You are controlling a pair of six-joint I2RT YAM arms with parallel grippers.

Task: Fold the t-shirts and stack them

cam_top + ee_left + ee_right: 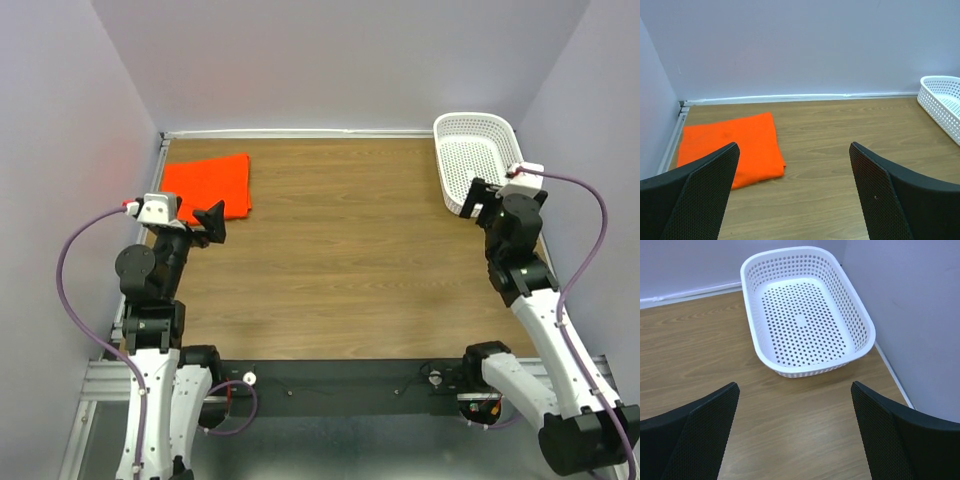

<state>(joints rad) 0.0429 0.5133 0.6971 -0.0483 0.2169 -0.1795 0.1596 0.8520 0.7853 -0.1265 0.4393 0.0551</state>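
Orange t-shirt (208,185) lies folded flat in the far left corner of the table (340,250), probably its stacking spot. Left gripper (794,146) hangs just short of it, right gripper (795,386) faces the white basket (845,290). Both gape wide, holding nothing, likely since no unfolded shirt is around.

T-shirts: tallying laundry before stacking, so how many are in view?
1. The orange t-shirt lies folded in the table's far-left corner; the basket holds none. Another could hide beneath the t-shirt.
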